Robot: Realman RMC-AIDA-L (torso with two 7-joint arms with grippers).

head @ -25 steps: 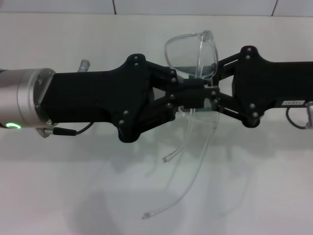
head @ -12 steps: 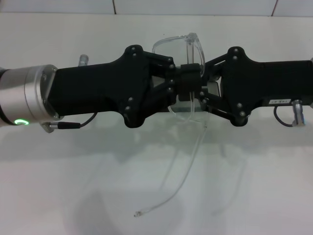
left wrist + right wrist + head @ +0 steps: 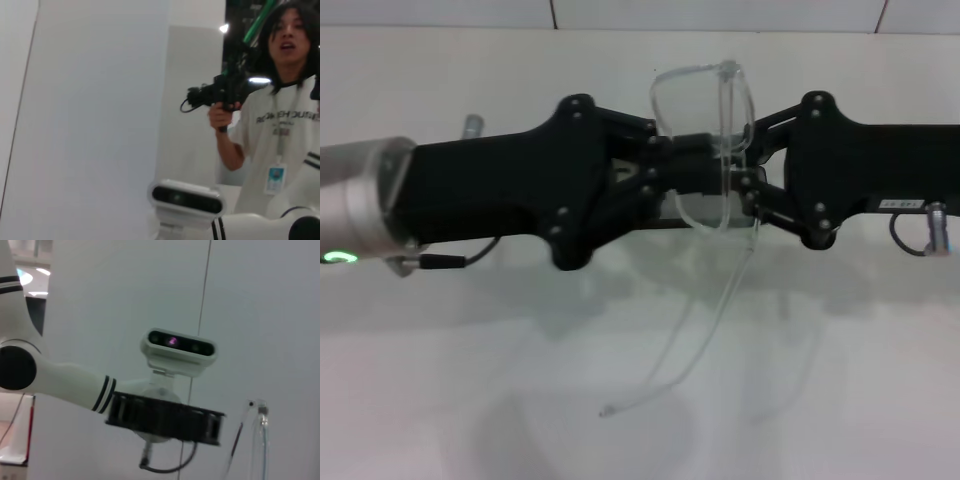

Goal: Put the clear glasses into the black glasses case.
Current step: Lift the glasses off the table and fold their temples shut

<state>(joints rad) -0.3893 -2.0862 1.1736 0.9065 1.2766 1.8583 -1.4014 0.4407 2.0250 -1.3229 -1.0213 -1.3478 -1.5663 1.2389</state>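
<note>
The clear glasses (image 3: 692,104) hang in the air above the white table (image 3: 460,390), held between my two grippers in the head view. My left gripper (image 3: 705,168) reaches in from the left and is shut on the frame. My right gripper (image 3: 748,182) reaches in from the right and is shut on the frame's other side. One thin clear arm (image 3: 705,330) dangles toward the table. That clear arm (image 3: 261,440) also shows in the right wrist view. The black glasses case is partly hidden behind the grippers.
A tiled wall (image 3: 720,12) runs behind the table's far edge. The left wrist view shows a person (image 3: 280,115) holding a black device and my right wrist camera (image 3: 186,197). My left wrist camera (image 3: 177,346) shows in the right wrist view.
The lens front has tipped back up from its lower position half a second ago. The two grippers have drawn slightly apart. Two arms dangled a second ago; only one shows now.
</note>
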